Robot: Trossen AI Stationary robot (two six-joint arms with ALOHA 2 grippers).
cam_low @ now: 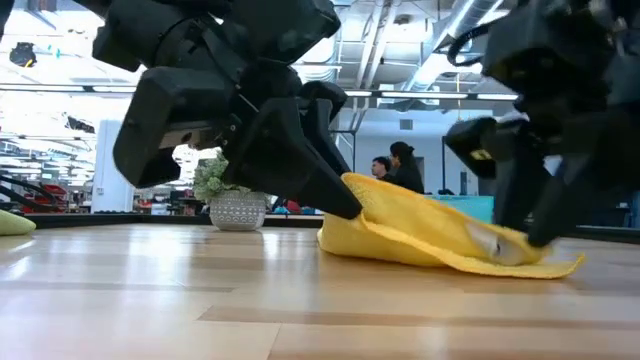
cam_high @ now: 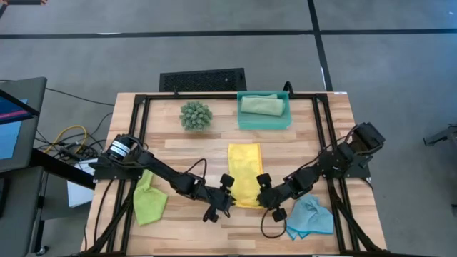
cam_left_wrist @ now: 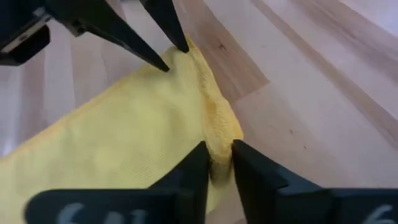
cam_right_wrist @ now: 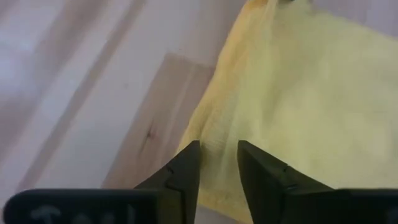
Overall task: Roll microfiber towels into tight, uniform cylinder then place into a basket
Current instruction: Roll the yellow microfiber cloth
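Note:
A yellow towel lies as a long strip in the middle of the table, its far end flat on the wood. My left gripper is shut on its near edge, at the left corner. My right gripper stands open at the near right corner, with flat cloth between its fingers. The teal basket at the back holds a rolled sage green towel. A lime green towel lies crumpled at the left. A light blue towel lies at the near right. My left gripper pinches a bunched ridge of the yellow towel's near edge between its two fingers. The fingers slant down from the table's left. That corner is raised off the wood; the rest of the towel slopes down to the table. My right gripper's fingertips rest on the yellow towel at its near right corner, slanting down from the table's right. The cloth between them lies flat, and that end of the towel stays on the table.
A round green plant ball stands at the back, left of the basket. A black slotted grille lies beyond the table's far edge. Black frame rails run along the table's sides. Bare wood lies between the towels.

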